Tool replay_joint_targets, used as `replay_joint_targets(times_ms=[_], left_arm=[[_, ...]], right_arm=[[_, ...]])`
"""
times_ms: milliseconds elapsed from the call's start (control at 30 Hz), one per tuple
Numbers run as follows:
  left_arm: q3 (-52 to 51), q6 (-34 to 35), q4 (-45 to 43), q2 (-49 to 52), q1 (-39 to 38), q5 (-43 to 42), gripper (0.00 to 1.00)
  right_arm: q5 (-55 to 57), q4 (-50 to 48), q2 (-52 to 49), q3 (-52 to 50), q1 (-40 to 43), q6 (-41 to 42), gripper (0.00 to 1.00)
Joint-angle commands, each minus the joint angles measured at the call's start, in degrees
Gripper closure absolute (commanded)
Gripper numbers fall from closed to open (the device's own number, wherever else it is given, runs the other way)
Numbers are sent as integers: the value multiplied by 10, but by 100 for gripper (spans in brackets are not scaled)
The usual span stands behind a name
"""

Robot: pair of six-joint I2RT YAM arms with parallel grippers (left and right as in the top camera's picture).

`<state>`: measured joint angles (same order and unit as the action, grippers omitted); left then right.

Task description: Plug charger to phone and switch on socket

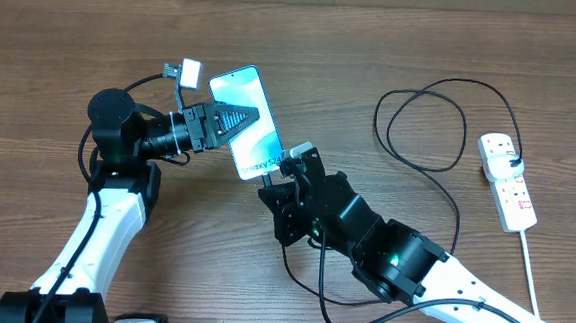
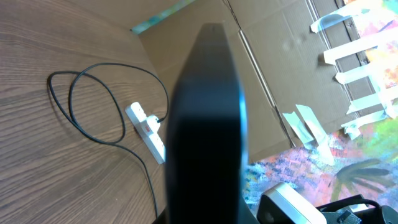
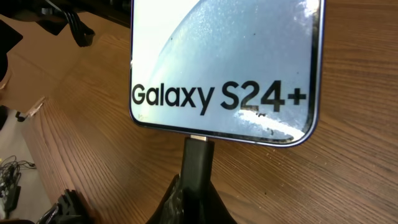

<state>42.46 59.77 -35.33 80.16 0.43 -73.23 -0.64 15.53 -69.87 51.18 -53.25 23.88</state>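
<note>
The right gripper [image 3: 194,204] is pinching the charger [image 3: 199,160] by its black plug, jaws pressed tight on it. It is holding the metal tip right at the port in the bottom edge of the phone [image 3: 224,56]. Whether the tip is fully seated, I cannot tell. The left gripper [image 1: 220,122] is clamping the phone from one long edge, with a finger lying over the screen. To do this well, the right arm should be pushing straight along the phone's length, plug in line with the port, while the left is bracing against the push. The cable [image 1: 426,120] is trailing in loose loops to the power strip [image 1: 507,182], well apart on the right, so slack looks ample.
</note>
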Motion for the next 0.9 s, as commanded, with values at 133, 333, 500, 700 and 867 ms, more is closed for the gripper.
replay_joint_targets(times_ms=[133, 333, 500, 700, 867], left_arm=[[-21, -32, 8, 1, -35, -89, 96], [-21, -32, 9, 1, -34, -82, 96], [-21, -29, 11, 1, -35, -54, 96], [-21, -6, 10, 1, -35, 7, 96], [-21, -4, 31, 1, -40, 57, 96]], right_arm=[[24, -64, 16, 44, 4, -11, 96], [-5, 0, 16, 44, 4, -11, 84], [-52, 12, 24, 45, 4, -11, 66], [-53, 65, 61, 45, 5, -12, 20], [7, 111, 98, 45, 5, -12, 0]])
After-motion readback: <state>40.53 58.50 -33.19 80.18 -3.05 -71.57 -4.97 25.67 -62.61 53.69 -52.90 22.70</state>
